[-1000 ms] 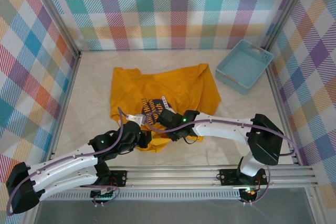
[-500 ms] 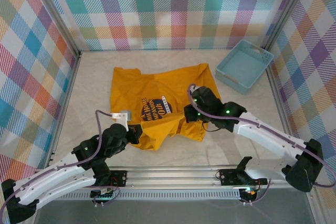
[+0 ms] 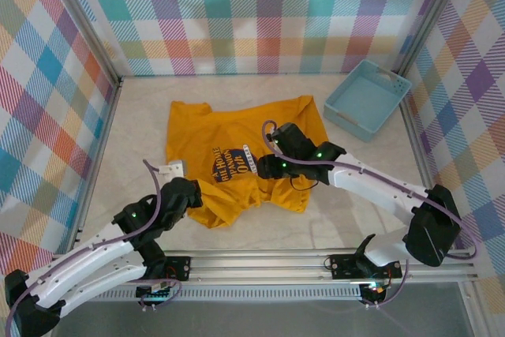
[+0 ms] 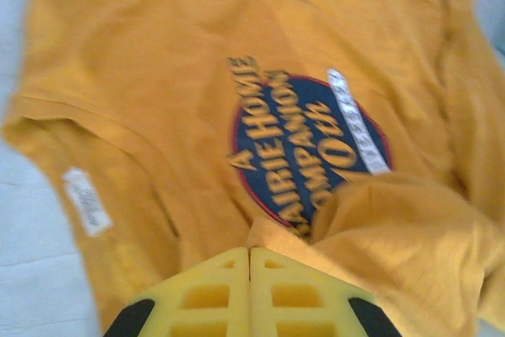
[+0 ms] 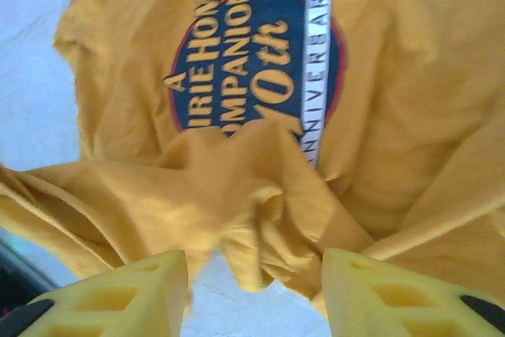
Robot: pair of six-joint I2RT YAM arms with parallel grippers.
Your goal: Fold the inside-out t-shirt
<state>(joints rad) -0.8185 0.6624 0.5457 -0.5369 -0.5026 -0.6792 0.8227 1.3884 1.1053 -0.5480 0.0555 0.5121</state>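
One mustard-orange inside-out t-shirt [image 3: 237, 136] lies spread over the middle of the pale table [image 3: 134, 140], collar end to the left. Its printed face is up and its near side is heaped in loose ridges. No fold has been laid yet, so the step in hand looks to be smoothing the cloth flat. The left pincer [image 3: 189, 192] sits at the near-left corner of the shirt, its yellow tips pressed together on what appears to be a pinch of fabric. The right pincer [image 5: 252, 282] hovers over the rumpled cloth near the middle with its tips standing apart at middling width. It holds nothing; bare table shows between the tips and the bunched cloth lies just beyond them. The next move likely calls for the right pincer to close on that ridge and draw it toward the near edge while the left keeps its corner taut. The dark round emblem [image 5: 252, 61] carries yellow arched lettering, partly swallowed by a fold: "A", "…IRIE HOME", "…MPANION" and a figure ending "0th". A white band [image 5: 316, 45] beside it reads "…NIVERSARY". A small white sewn-in label [image 4: 87, 200] shows inside the collar, its print too blurred to read. A light blue basket [image 3: 363, 96] sits well apart at the far right corner.
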